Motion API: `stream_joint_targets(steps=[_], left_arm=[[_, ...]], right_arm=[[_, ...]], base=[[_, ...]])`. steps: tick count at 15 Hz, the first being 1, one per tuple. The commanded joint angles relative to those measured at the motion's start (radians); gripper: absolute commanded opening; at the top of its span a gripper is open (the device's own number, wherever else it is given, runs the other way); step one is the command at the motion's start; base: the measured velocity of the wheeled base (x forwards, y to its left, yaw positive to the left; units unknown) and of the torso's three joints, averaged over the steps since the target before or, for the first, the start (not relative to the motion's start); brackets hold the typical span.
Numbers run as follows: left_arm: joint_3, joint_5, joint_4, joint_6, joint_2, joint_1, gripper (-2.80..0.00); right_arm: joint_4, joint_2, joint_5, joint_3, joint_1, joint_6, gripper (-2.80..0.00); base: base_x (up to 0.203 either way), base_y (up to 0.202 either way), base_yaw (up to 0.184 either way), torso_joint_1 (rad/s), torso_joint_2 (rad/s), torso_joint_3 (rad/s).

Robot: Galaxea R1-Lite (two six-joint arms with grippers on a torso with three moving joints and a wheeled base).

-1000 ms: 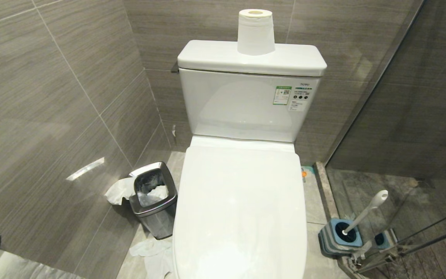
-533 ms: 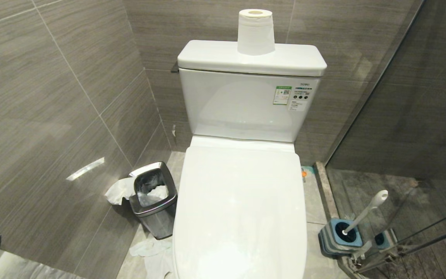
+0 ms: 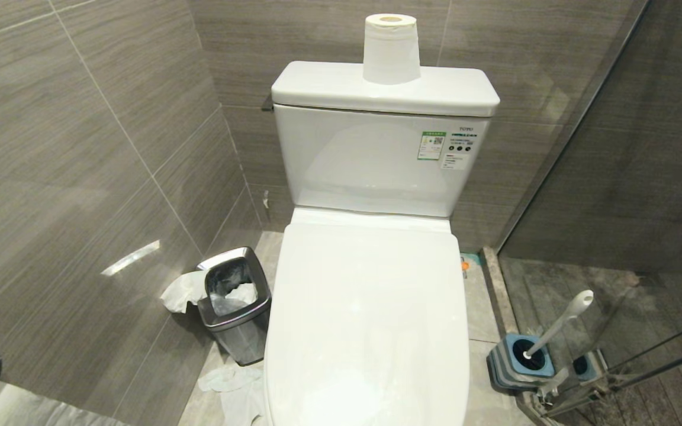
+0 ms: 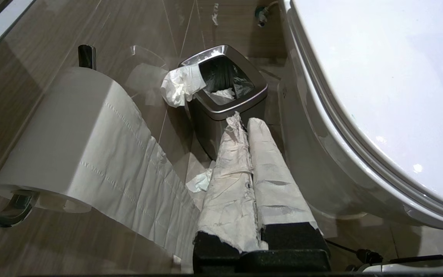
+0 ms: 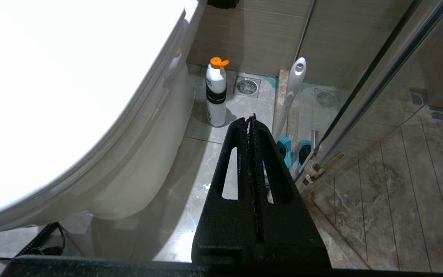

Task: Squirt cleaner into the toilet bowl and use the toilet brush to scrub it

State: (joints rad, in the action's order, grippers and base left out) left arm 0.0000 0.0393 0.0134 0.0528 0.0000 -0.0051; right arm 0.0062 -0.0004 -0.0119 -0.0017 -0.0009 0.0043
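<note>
Wrist views: left pincer (image 4: 244, 125) pressed together, empty — right pincer (image 5: 252, 121) likewise, beside toilet bowl (image 5: 71, 96).

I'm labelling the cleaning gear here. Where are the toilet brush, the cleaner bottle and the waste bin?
toilet brush (image 3: 561, 322): head view, middle of its white handle.
cleaner bottle (image 5: 216, 96): right wrist view, black band on its white body.
waste bin (image 3: 240, 334): head view, front steel wall.
</note>
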Motion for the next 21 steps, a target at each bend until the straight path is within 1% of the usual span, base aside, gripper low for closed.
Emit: stream_joint_targets(steps=[1, 21], left_arm=[[0.003, 0.001, 0.0, -0.001, 0.002, 0.001, -2.8], [0.003, 0.001, 0.0, 0.0, 0.002, 0.001, -2.8]], right_arm=[[0.0, 0.0, 0.0, 0.0, -0.001, 0.0, -2.8], [0.0, 0.0, -0.002, 0.0, 0.001, -0.006, -2.8]], base=[[0.0, 0.0, 0.0, 0.0, 0.0, 0.0], [0.0, 0.0, 0.0, 0.0, 0.0, 0.0]])
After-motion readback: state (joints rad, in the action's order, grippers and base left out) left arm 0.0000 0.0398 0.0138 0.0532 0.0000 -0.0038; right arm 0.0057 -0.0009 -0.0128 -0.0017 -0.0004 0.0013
